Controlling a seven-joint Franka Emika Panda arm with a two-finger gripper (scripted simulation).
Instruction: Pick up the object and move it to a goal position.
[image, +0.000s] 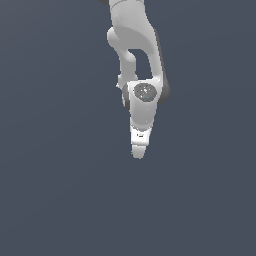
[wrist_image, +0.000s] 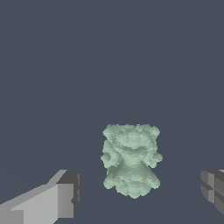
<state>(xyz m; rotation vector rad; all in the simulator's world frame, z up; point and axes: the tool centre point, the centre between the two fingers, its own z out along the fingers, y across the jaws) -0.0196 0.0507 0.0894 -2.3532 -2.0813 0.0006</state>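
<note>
In the wrist view the object (wrist_image: 131, 160), a pale green mottled lump with jagged edges, lies on the dark grey surface between my two fingers. One fingertip (wrist_image: 65, 194) shows on one side and the other fingertip (wrist_image: 213, 191) on the opposite side, both apart from the lump. My gripper (wrist_image: 140, 192) is open around it without touching. In the exterior view the white arm points down and my gripper (image: 138, 152) hangs over the surface; the object is hidden behind it there.
A plain dark grey surface (image: 60, 190) fills both views. No other objects or edges show.
</note>
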